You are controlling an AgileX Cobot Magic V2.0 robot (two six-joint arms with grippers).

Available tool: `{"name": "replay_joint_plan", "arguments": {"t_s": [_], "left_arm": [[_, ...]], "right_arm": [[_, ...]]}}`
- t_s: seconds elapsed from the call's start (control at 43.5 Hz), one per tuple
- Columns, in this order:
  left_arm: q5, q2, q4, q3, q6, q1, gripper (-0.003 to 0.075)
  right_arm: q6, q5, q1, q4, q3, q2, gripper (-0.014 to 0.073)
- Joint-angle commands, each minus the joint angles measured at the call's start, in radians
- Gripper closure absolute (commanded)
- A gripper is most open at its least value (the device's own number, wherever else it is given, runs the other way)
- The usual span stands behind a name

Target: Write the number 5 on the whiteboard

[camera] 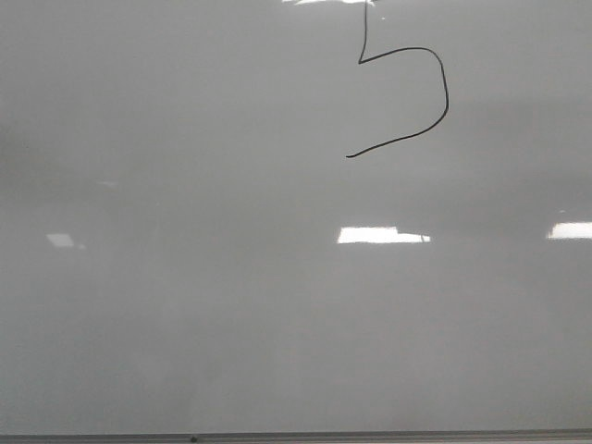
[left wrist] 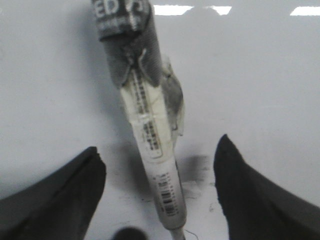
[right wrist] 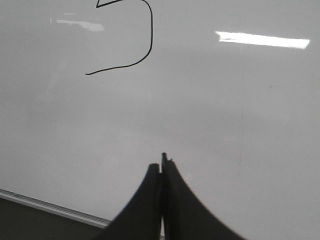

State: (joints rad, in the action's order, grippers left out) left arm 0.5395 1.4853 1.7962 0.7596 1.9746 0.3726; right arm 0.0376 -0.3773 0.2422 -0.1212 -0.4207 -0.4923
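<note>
One stroke is missing: the number 5 [camera: 407, 92] has its short vertical, belly and tail, but no top bar. It sits at about 1 o'clock on the whiteboard [camera: 231, 305] in the front view, its top running off the picture's upper edge. Left pincer [left wrist: 160, 195] stands wide, fingers [left wrist: 60, 200] apart, with a taped marker [left wrist: 150, 130] lying between them; I can't tell whether they actually bear on it, or how it is fixed. Right pincer [right wrist: 162, 172] is pressed closed, empty, hovering over bare board at roughly 5 o'clock from the tail. To finish well, I'd say: land the tip right on the top of the vertical, pull one short bar toward 3 o'clock at even pressure, lift clean.
</note>
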Motion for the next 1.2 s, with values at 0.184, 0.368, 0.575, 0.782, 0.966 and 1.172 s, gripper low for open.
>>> {"name": "replay_joint_plan", "arguments": {"t_s": [0.184,0.368,0.575,0.782,0.966,1.172], "left_arm": [[0.016,-0.142,-0.006,0.024,0.000,0.002,0.0164],[0.041,-0.262,-0.006,-0.007,-0.006,0.002,0.0166],[0.161,-0.428,-0.009,-0.077,-0.006,0.002,0.0320],[0.243,-0.564,-0.057,-0.134,-0.007,0.002,0.0586],[0.302,-0.628,-0.099,-0.168,-0.026,-0.015,0.0741],[0.302,-0.654,-0.127,-0.180,-0.032,-0.089,0.0741]], "right_arm": [[-0.001,0.083,-0.007,-0.004,-0.025,-0.002,0.0666],[0.000,0.083,-0.007,-0.004,-0.025,-0.002,0.0666],[0.000,0.104,-0.007,-0.004,-0.025,-0.002,0.0666],[0.000,0.113,-0.007,-0.004,-0.025,-0.002,0.0666],[0.000,0.114,-0.007,-0.004,-0.025,-0.002,0.0666],[0.000,0.114,-0.007,-0.004,-0.025,-0.002,0.0666]]}}
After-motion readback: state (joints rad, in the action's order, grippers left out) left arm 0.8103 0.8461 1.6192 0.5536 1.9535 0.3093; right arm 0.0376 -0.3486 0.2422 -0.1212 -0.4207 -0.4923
